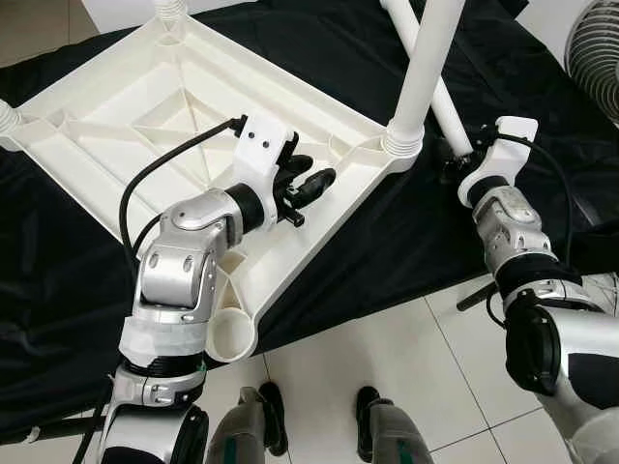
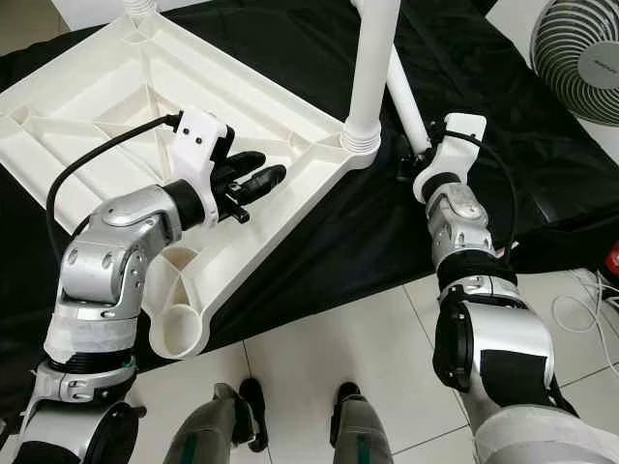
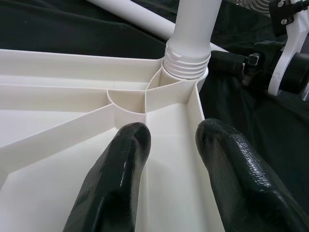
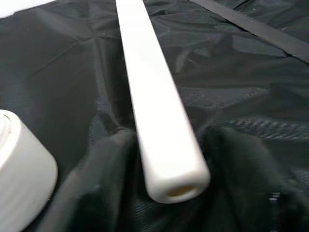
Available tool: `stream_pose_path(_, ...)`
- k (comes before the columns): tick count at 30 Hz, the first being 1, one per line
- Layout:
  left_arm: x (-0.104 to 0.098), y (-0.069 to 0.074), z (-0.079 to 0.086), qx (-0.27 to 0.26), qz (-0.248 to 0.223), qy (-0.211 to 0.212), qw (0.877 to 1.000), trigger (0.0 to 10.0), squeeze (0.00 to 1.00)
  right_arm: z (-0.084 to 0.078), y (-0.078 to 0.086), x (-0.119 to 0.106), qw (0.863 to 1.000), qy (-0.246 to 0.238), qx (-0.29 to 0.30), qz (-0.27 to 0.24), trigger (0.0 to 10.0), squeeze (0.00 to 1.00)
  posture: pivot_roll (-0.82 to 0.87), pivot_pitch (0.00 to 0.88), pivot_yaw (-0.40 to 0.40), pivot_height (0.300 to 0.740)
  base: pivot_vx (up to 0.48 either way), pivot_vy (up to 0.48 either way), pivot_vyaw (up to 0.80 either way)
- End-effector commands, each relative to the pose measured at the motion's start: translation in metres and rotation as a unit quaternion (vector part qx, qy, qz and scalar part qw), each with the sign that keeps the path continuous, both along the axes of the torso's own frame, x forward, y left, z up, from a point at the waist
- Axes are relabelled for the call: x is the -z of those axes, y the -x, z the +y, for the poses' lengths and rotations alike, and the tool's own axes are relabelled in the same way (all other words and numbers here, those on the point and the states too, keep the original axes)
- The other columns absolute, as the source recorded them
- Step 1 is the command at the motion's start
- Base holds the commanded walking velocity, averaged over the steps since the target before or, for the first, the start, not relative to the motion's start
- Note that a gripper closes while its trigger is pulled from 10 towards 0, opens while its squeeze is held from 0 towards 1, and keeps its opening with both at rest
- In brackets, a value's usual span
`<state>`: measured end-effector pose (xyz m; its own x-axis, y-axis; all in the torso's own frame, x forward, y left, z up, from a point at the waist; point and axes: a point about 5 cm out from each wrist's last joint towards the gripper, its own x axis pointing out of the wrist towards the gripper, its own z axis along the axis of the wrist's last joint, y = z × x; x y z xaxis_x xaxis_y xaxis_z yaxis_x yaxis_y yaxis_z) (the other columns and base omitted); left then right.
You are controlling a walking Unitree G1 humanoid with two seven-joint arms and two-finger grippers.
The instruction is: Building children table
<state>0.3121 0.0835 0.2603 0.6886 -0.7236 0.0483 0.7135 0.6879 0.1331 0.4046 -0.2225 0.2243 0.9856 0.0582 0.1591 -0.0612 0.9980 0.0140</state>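
Note:
The white plastic tabletop (image 1: 145, 106) lies upside down on a black cloth (image 1: 387, 232), its ribbed underside facing up. One white leg (image 1: 426, 68) stands upright, screwed into the tabletop's near right corner. My left gripper (image 1: 317, 172) hovers open over the ribs beside that corner; in the left wrist view its fingers (image 3: 120, 164) sit apart above a channel along the rim. A second, loose leg (image 1: 455, 121) lies on the cloth. My right gripper (image 4: 169, 140) is open around its near end, one finger on each side.
An empty round leg socket (image 1: 230, 338) is at the tabletop's nearest corner, overhanging the tiled floor (image 1: 387, 348). A fan (image 1: 595, 48) stands at the far right. My feet (image 1: 319, 416) are at the cloth's edge. White cables (image 2: 590, 309) lie on the floor at right.

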Motion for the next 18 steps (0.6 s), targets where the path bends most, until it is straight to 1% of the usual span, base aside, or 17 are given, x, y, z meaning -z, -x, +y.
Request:
stream_pose_path(1,0.003,0.002,0.002,-0.012,0.007,0.001,1.0,10.0,0.0,0.009,0.002,0.026,0.998,0.01,-0.017,0.052,0.0,0.0,0.0,0.296,0.109,0.74,0.0,0.0,0.0)
stream_pose_path(7,0.003,0.002,0.002,-0.016,0.008,0.004,1.0,10.0,0.0,0.002,0.005,0.038,0.997,0.024,0.002,0.074,0.0,0.0,-0.01,0.289,0.101,0.74,0.0,0.0,0.0)
stream_pose_path(13,0.003,0.001,0.001,-0.018,0.007,0.008,1.0,10.0,0.0,-0.001,0.009,0.044,0.997,0.042,0.01,0.071,0.0,0.0,-0.02,0.276,0.092,0.74,0.0,0.0,0.0)
stream_pose_path(14,0.003,0.001,0.0,-0.017,0.007,0.01,1.0,10.0,0.0,0.001,0.011,0.044,0.997,0.045,0.005,0.057,10.0,0.0,-0.03,0.273,0.09,0.74,0.0,0.0,0.0)
stream_pose_path(16,0.003,0.001,-0.001,-0.017,0.007,0.011,1.0,10.0,0.0,0.002,0.013,0.045,0.998,0.048,0.0,0.047,10.0,0.0,-0.03,0.267,0.089,0.74,0.0,0.0,0.0)
stream_pose_path(18,0.002,0.0,-0.002,-0.017,0.007,0.016,1.0,10.0,0.0,0.003,0.017,0.043,0.999,0.046,0.006,0.003,10.0,0.0,-0.03,0.259,0.085,0.74,0.0,0.0,0.0)
